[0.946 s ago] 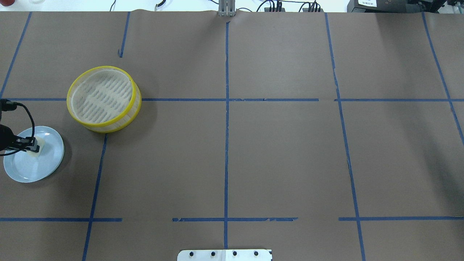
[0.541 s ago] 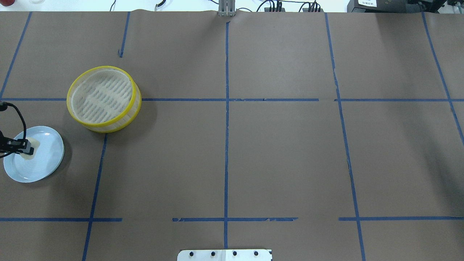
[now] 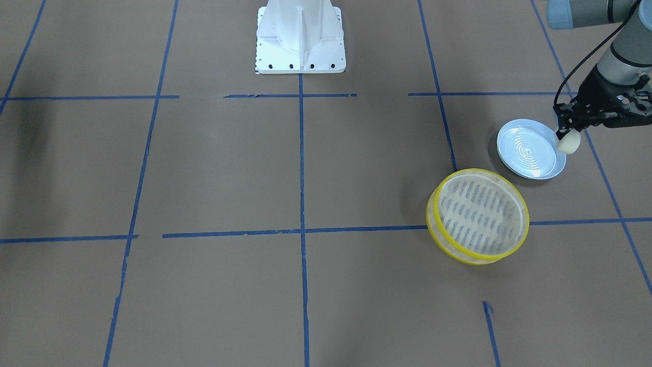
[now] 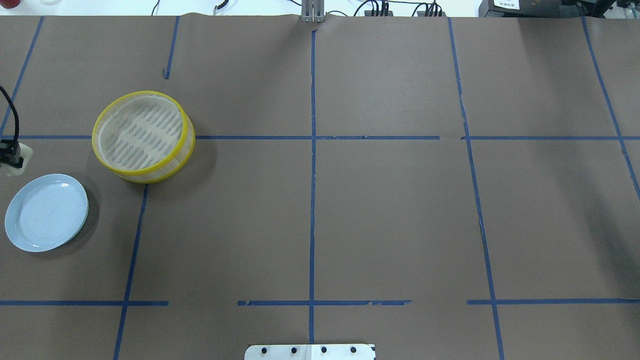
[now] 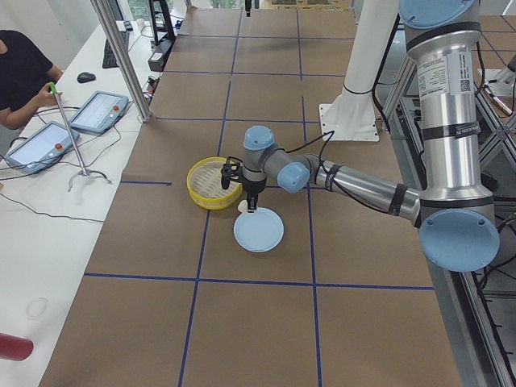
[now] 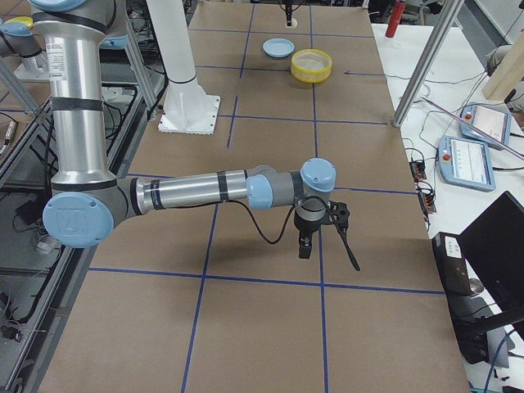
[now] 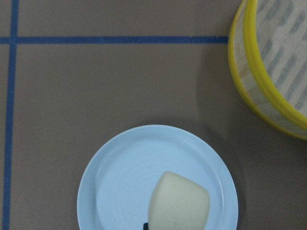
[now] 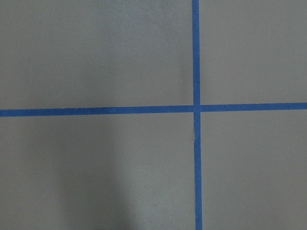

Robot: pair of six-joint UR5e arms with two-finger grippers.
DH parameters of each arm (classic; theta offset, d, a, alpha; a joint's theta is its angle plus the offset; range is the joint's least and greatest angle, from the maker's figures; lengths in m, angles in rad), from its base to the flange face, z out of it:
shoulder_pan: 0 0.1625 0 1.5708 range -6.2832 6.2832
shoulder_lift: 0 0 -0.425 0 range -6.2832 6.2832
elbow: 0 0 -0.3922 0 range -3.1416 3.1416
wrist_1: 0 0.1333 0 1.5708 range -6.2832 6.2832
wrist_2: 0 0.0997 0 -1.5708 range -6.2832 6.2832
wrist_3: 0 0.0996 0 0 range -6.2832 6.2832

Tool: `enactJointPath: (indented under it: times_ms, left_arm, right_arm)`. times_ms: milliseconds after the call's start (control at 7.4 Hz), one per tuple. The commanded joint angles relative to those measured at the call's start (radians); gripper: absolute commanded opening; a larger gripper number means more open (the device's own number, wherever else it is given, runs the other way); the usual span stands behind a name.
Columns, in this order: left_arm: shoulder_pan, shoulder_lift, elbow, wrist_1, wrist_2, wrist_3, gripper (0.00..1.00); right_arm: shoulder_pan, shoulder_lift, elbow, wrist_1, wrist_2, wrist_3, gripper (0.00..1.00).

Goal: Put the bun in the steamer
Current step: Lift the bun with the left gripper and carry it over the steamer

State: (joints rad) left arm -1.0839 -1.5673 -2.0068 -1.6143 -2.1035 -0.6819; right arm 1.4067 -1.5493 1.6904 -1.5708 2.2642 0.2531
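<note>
Overhead exterior view is showing the left end effector (image 4: 14,155) gripping the bun (image 4: 26,150), hanging clear of the plate (image 4: 45,215), near the steamer (image 4: 145,93); carrying it over and releasing are remaining.

The table (image 4: 390,210) is covered in brown paper, marked off into big squares by blue tape (image 4: 312,200). Over on the robot's left side the steamer (image 4: 140,132) sits flat across a tape crossing. A pale blue plate (image 4: 46,212) lies near it but apart, closer to the robot and the table's end. The robot's white base (image 3: 300,35) stands mid-edge, on the centre tape line.
</note>
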Motion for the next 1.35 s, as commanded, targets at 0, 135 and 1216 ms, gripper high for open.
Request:
enactJointPath:
  times_ms: [0,135,1216]
  left_arm:
    - [-0.019,-0.245,0.026,0.282,0.007,0.062,0.31]
    - [-0.018,-0.316,0.089,0.289,0.005,0.052,0.31]
    - [0.179,-0.459,0.486,-0.062,0.002,-0.151,0.31]
  right_arm:
    - [0.000,0.000,0.000,0.000,0.000,0.000,1.00]
    - [-0.002,0.000,0.000,0.000,0.000,0.000,1.00]
    - [0.000,0.000,0.000,0.000,0.000,0.000,1.00]
